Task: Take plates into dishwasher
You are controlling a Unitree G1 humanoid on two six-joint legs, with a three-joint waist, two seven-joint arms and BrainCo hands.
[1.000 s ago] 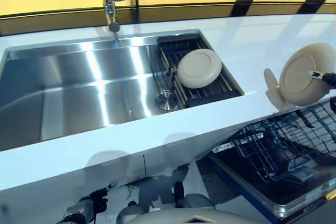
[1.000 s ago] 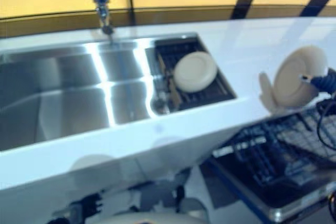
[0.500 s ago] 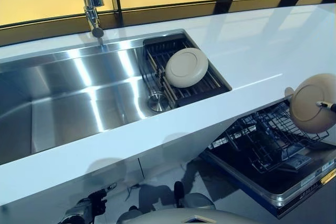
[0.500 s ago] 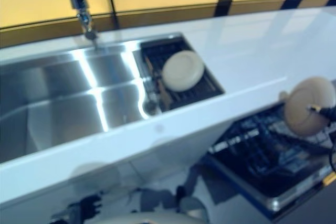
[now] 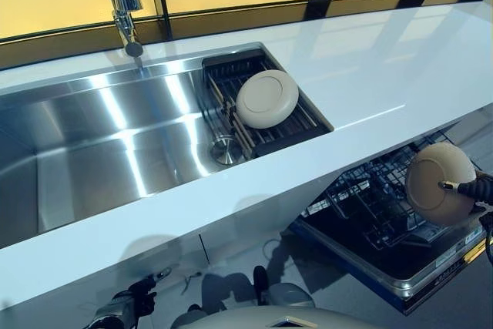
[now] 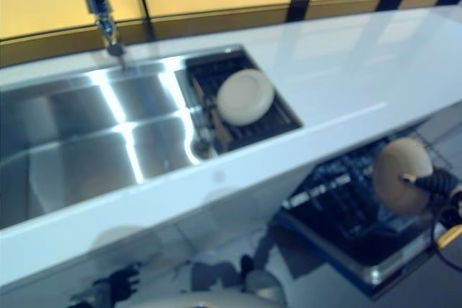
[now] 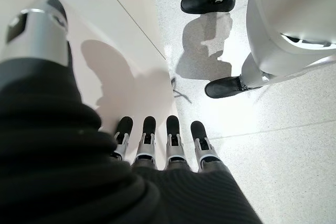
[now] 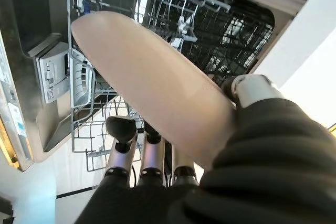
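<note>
Fingers of the right robot hand [image 8: 142, 156] clamp one smooth beige plate [image 8: 152, 85] over the wire dishwasher rack [image 8: 210, 30], a grip its wrist view shows. Left robot hand [image 7: 157, 145] hangs relaxed above the floor [image 7: 278, 150]. Farther, a second round plate [image 5: 267, 99] lies on the slatted rack [image 5: 296, 125] at the steel sink's [image 5: 100, 144] right end.

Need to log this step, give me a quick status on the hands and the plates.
Right hand shut on a plate, held over the open dishwasher rack. Left hand open, idle, in front of the cabinet. Second plate on the sink rack.
</note>
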